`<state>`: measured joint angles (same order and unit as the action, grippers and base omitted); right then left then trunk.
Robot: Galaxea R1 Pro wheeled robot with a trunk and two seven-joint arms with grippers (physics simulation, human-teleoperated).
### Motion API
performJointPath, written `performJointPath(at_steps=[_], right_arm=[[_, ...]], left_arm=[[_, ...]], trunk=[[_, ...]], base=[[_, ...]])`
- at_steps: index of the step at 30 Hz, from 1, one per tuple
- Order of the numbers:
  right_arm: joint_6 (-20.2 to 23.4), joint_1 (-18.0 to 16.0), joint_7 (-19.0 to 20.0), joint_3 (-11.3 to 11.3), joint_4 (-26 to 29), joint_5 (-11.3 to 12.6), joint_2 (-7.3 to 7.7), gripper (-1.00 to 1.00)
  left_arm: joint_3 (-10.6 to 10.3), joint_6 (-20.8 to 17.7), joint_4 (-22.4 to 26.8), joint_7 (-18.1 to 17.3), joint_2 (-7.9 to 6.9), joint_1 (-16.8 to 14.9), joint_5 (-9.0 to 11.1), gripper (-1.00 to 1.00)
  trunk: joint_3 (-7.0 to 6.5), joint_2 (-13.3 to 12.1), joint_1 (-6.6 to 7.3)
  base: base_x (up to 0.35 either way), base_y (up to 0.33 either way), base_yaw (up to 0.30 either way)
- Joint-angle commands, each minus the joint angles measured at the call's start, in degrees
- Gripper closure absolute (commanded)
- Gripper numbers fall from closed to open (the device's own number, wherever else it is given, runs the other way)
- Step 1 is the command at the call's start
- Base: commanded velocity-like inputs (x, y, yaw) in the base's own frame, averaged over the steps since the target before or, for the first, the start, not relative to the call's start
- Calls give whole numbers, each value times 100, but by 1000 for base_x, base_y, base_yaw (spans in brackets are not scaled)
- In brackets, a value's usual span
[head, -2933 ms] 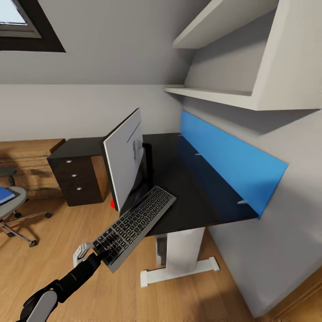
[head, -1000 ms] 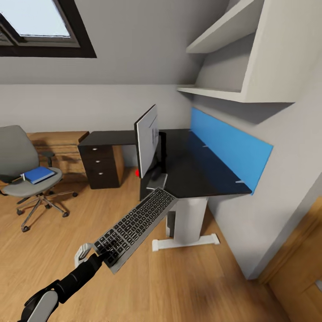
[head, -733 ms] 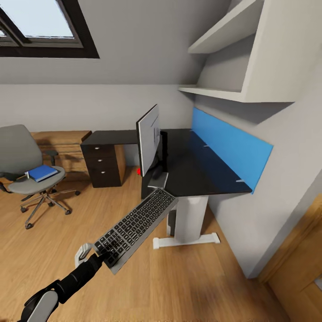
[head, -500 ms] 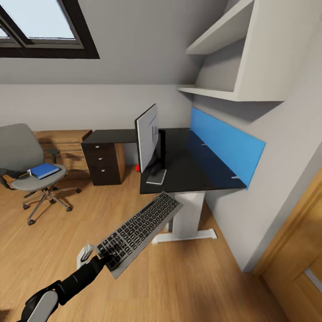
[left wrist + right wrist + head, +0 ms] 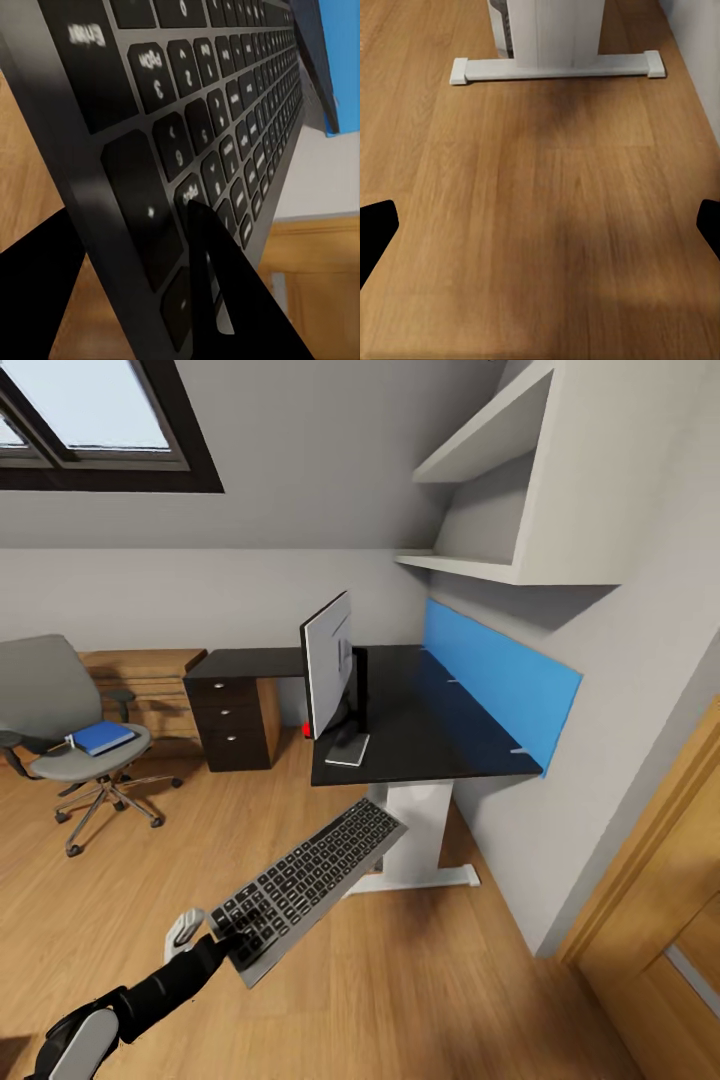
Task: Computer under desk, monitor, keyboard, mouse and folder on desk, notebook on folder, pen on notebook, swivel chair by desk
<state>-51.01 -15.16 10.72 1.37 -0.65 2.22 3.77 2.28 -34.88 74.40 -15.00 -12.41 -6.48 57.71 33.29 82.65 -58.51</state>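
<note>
Left fingers clamped on the near short end of the keyboard; one fingertip lies across the keys, the other under the board's edge. Keyboard held in the air, tilted, its far end reaching away from the fingers toward the desk but short of the surface, over the wood floor.

Monitor stands upright on the surface at its near edge, well beyond the keyboard's far end.

Swivel chair well apart from the left fingers, off to their left; blue folder lies on its seat.

Right fingers: tips at both picture edges, spread wide, nothing between; beyond them floor and the desk's white foot.
</note>
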Motion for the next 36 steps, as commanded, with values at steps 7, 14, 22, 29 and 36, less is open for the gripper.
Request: performJointPath(at_steps=[7,14,22,29,36], right_arm=[[-10,-4,47,26,0,31,37,-100],[-4,-4,49,44,89,44,102,-100],[1032,-12,41,47,999,50,140,-100],[3108,-13,61,57,2579,60,247,-100],[4561,-47,46,425,3757,169,265,-100]], left_arm=[[31,-636,158,-12,-298,-3,30,100],[124,-1701,418,-12,-550,-3,23,100],[234,-2189,514,0,-843,-3,11,100],[233,-2255,515,6,-1052,-3,-302,100],[237,-2260,514,2,-1215,-3,-619,100]], trunk=[[5,3,0],[5,3,0],[5,3,0],[5,3,0],[5,3,0]], base=[[-2,0,0],[0,0,0],[0,0,0],[0,0,0],[0,0,0]])
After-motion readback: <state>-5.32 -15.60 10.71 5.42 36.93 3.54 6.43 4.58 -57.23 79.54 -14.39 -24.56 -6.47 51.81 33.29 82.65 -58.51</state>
